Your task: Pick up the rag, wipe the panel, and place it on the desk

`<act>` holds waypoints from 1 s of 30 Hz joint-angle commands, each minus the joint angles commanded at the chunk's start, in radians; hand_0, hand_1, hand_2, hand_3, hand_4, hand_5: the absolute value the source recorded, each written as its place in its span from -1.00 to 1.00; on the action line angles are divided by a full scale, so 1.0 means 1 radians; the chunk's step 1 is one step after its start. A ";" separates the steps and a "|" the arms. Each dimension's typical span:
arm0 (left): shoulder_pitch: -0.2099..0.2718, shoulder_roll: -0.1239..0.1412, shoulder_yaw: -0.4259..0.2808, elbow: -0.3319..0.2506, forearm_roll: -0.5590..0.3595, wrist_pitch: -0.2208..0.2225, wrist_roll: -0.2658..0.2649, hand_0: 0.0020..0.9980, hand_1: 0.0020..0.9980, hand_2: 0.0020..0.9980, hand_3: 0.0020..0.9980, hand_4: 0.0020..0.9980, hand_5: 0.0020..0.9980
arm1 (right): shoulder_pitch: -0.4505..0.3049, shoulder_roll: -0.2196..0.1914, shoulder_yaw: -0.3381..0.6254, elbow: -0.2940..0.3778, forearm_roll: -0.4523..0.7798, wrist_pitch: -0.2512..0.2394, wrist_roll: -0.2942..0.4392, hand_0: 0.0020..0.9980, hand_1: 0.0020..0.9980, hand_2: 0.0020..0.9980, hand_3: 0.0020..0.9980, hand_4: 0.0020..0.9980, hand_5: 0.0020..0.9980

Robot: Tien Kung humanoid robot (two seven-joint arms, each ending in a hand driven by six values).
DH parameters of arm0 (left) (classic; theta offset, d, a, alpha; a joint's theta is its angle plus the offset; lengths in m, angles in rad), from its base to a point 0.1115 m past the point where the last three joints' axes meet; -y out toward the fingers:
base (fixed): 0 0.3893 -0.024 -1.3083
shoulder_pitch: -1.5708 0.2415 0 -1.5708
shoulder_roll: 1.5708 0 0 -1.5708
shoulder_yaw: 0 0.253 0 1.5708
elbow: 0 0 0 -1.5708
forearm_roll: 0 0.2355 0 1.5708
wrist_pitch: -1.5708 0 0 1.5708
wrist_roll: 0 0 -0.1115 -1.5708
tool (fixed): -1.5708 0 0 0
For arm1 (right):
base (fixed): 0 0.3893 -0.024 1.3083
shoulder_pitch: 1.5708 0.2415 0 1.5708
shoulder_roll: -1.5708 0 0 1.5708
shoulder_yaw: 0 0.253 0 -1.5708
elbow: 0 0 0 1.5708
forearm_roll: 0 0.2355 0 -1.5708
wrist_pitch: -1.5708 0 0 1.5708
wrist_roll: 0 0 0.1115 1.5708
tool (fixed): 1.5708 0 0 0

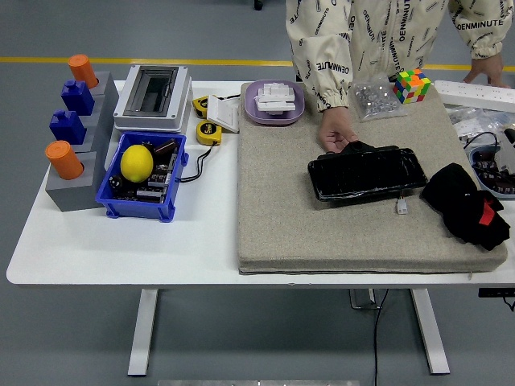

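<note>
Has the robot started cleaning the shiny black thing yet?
Not yet. Nothing looks done: the black rag lies bunched on the grey mat, right of the black panel. No robot hand shows. A person's hand touches the panel's far edge. Picking up, wiping and putting down all remain.

We saw the mat [322, 225] covering the table's [121, 249] right part; the panel [367, 174] lay on the mat, right of centre, with the rag [467, 203] just right of it; a person's hand [336, 138] touched the panel's far-left corner; a cube [412, 84] sat behind; left of the mat stood a bin [145, 189], with 1 box [153, 96] behind it.
</note>
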State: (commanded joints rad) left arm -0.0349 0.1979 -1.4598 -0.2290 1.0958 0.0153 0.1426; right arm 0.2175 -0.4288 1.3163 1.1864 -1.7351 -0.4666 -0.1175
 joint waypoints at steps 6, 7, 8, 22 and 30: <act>0.000 0.004 0.000 -0.001 0.003 0.001 -0.001 0.22 0.28 0.31 0.12 0.26 -0.12 | 0.004 0.029 -0.030 -0.063 -0.200 -0.054 0.063 0.68 0.59 0.67 0.65 1.00 0.49; 0.000 0.004 0.000 0.000 0.003 0.001 -0.001 0.22 0.28 0.31 0.12 0.26 -0.12 | 0.003 0.032 -0.034 -0.068 -0.218 -0.058 0.072 0.68 0.59 0.67 0.65 1.00 0.49; 0.001 0.005 0.000 0.000 0.003 0.001 -0.001 0.22 0.28 0.31 0.12 0.26 -0.12 | 0.001 0.035 -0.037 -0.072 -0.224 -0.061 0.080 0.68 0.59 0.67 0.65 1.00 0.49; 0.002 0.005 0.006 -0.001 0.000 0.000 -0.001 0.22 0.28 0.31 0.12 0.26 -0.12 | -0.008 0.086 -0.066 -0.145 -0.219 -0.061 0.102 0.70 0.59 0.66 0.65 1.00 0.44; 0.001 0.006 0.004 0.000 0.001 0.001 -0.001 0.22 0.28 0.31 0.12 0.26 -0.12 | 0.009 0.111 -0.073 -0.201 -0.209 -0.054 0.101 0.70 0.59 0.66 0.65 1.00 0.44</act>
State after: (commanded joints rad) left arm -0.0338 0.2042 -1.4555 -0.2291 1.0965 0.0159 0.1417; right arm 0.2263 -0.3183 1.2436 0.9855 -1.9446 -0.5205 -0.0164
